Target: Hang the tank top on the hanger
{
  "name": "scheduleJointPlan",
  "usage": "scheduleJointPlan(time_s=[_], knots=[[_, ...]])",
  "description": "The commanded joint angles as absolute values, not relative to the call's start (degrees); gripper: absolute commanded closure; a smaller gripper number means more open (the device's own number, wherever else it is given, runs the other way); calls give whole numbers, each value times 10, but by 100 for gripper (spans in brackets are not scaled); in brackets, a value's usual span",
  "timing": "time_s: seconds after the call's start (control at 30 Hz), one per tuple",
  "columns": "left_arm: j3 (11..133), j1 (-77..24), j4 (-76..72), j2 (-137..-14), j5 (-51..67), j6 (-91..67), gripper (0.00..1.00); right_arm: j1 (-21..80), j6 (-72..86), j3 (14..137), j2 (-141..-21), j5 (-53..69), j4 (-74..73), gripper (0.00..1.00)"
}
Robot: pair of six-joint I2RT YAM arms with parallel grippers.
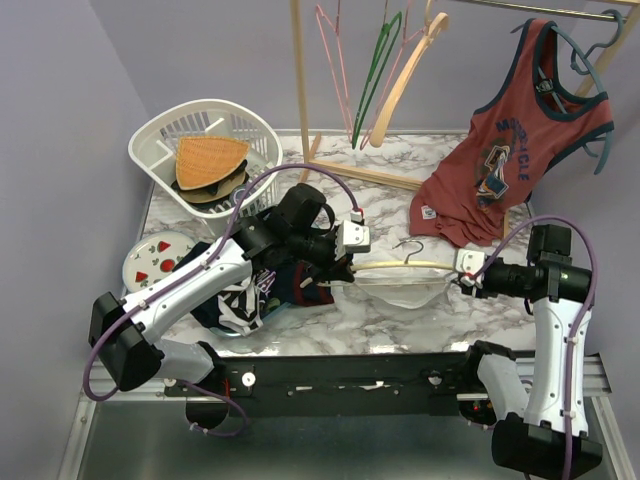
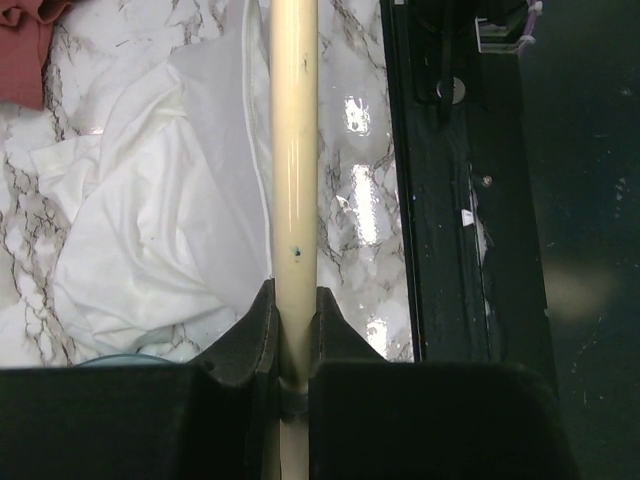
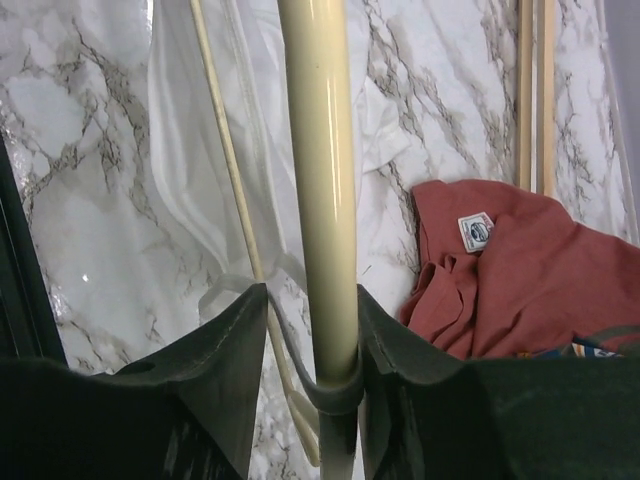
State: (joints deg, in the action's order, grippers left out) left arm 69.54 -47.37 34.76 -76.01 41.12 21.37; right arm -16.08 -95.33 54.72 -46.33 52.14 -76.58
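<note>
Marble table [image 1: 390, 325] holds the tank top [image 2: 150, 230] beneath the hanger [image 2: 295, 150], whose ends left and right jaws clamp.

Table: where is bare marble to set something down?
Bare marble lies between the basket and the red tank top, behind the hanger, and between the white tank top and the black rail. Dark clothes crowd the left.

We find a white basket [image 1: 160, 150] at the back left of the marble table [image 1: 400, 325], holding a tan cap [image 1: 208, 157] on top of darker hats. A round white plate [image 1: 158, 262] with red spots lies in front of the basket. A wooden rack [image 1: 299, 80] at the back carries a pink hanger [image 1: 346, 105], a green hanger [image 1: 378, 75] and a light-wood hanger [image 1: 405, 85]. A red tank top [image 1: 510, 160] hangs on a blue-grey hanger [image 1: 603, 150], with its hem resting on the table. Dark clothes [image 1: 235, 300] lie heaped at the near left.
</note>
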Motion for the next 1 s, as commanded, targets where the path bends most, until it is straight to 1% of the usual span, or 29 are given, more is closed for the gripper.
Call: scheduleJointPlan(time_s=[0.0, 0.07, 0.17, 0.2, 0.27, 0.3, 0.37, 0.53, 0.6, 0.63, 0.7, 0.73, 0.8, 0.83, 0.9, 0.93, 0.97], knots=[[707, -474, 318, -760, 404, 213, 100, -155, -926, 563, -466, 566, -875, 53], [706, -474, 317, -759, 403, 215, 100, -146, -919, 557, -466, 570, -875, 53], [704, -474, 315, -757, 396, 215, 100, -127, -903, 549, -464, 580, -875, 59], [703, -474, 312, -756, 395, 215, 100, -121, -899, 548, -464, 584, -875, 68], [702, -473, 311, -757, 395, 215, 100, -108, -892, 543, -466, 585, -875, 79], [702, -473, 310, -757, 395, 215, 100, -105, -889, 543, -466, 586, -875, 90], [700, -473, 309, -753, 391, 216, 100, -102, -878, 547, -471, 583, -875, 99], [670, -468, 268, -725, 362, 202, 100, -101, -811, 605, -494, 568, -874, 100], [663, -468, 251, -716, 341, 196, 92, -101, -787, 613, -496, 580, -872, 99], [656, -467, 244, -708, 334, 193, 85, -101, -777, 617, -495, 583, -865, 99], [652, -465, 235, -703, 313, 190, 74, -101, -724, 614, -491, 583, -835, 100], [648, -464, 230, -695, 305, 188, 58, -101, -709, 610, -487, 579, -825, 99], [643, -463, 219, -688, 280, 183, 46, -101, -664, 602, -482, 565, -794, 100], [640, -463, 214, -678, 270, 181, 38, -102, -655, 599, -476, 561, -788, 99], [635, -461, 196, -665, 234, 171, 28, -102, -618, 591, -467, 546, -760, 99], [628, -458, 187, -649, 221, 167, 20, -103, -606, 587, -462, 540, -751, 99], [624, -456, 179, -641, 206, 164, 19, -103, -585, 584, -452, 532, -741, 99]])
